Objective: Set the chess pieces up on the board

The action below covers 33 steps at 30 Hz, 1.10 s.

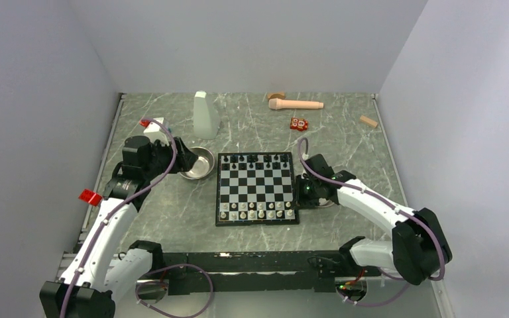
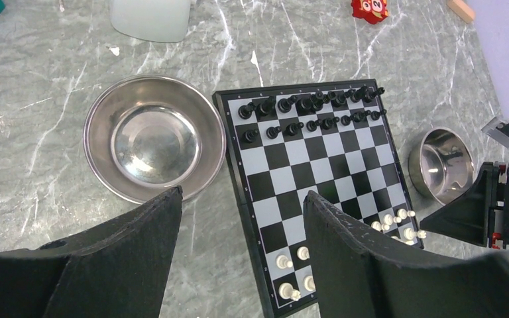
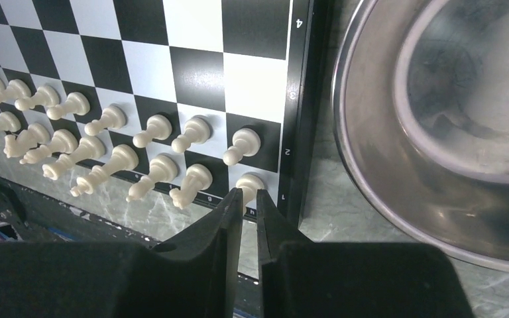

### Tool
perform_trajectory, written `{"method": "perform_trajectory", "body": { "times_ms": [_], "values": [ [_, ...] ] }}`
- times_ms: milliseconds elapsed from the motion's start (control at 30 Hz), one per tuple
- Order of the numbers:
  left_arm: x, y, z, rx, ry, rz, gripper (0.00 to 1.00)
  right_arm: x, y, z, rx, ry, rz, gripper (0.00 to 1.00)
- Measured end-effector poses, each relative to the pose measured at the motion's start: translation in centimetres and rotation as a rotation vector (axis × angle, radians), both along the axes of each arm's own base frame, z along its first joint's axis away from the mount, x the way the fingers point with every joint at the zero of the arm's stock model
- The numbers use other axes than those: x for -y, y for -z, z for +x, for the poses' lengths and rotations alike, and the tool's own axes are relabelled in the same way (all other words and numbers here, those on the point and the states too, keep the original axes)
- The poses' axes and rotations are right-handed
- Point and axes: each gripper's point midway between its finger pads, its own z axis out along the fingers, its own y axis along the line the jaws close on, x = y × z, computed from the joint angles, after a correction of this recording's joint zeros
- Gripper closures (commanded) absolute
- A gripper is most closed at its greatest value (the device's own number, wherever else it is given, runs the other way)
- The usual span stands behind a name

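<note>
At the near right corner of the board (image 3: 297, 99), a white piece (image 3: 248, 180) is pinched by the right fingers (image 3: 228, 225); the left fingers (image 2: 139, 252) are spread; neighbouring pieces (image 3: 195, 177) could be toppled by a sideways drag.

The board (image 1: 257, 189), a small square of black and white checks with a black border, is laid flat. The black chess pieces (image 1: 258, 159) are stood upright in two rows along its far edge. The cream-white chess pieces (image 1: 257, 211) are ranged likewise along its near edge.
</note>
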Motion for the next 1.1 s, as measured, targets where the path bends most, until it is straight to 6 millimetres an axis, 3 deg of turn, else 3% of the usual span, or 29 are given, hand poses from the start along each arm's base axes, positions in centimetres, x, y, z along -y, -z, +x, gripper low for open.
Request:
{"method": "perform_trajectory", "body": {
  "times_ms": [1100],
  "values": [
    [0.14, 0.04, -0.09, -0.002, 0.008, -0.004, 0.29, -0.7, 0.46, -0.38, -0.004, -0.015, -0.016, 0.85]
  ]
}}
